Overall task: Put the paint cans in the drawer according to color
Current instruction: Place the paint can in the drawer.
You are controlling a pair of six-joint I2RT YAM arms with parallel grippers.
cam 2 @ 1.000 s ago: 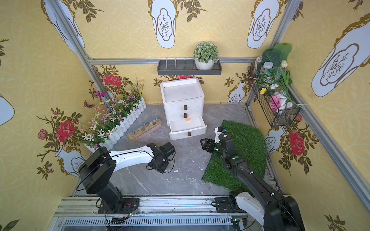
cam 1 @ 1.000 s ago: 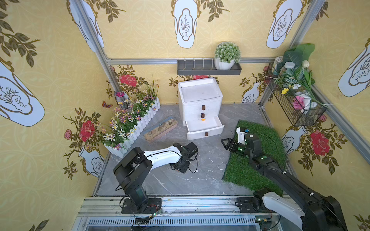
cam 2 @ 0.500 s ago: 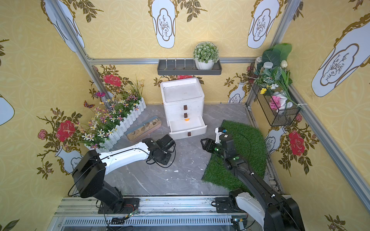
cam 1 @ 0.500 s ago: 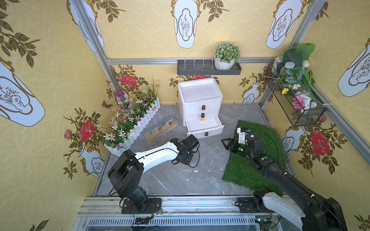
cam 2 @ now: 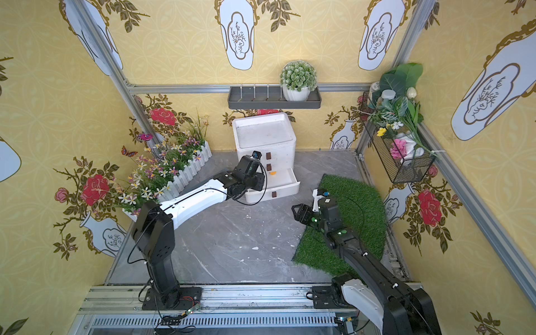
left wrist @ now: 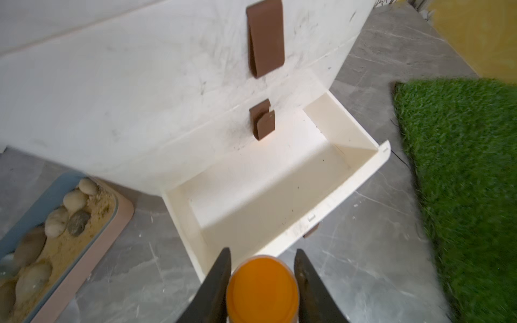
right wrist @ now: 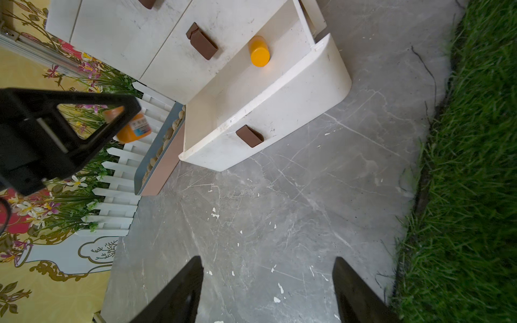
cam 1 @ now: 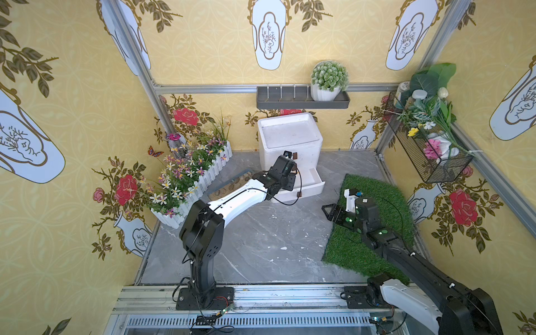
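Lifted clear of the floor [cam 1: 261,237] and carried out to the cabinet [cam 1: 290,136] inside the last second, left arm [cam 1: 240,200] well stretched now, reaching the near corner of the pulled-out bottom drawer [left wrist: 361,179]. Nothing new on the right: parked as before, right gripper [right wrist: 268,258] spread wide over bare floor, holding nothing. Clamped in the left gripper [left wrist: 263,249], jaws snug on both sides, an orange can [left wrist: 263,288] — raised just beside the drawer's corner and, by the look of it, not yet over the cavity. Promising for the colour sort: bound for the very drawer already housing the other orange can [right wrist: 259,53], tucked at the back close to the cabinet face — so probably only a short push forward and a release to pair the two. Squat and round, with a smooth bright-orange lid facing the left wrist camera and a small printed label on the side, seen from the right wrist
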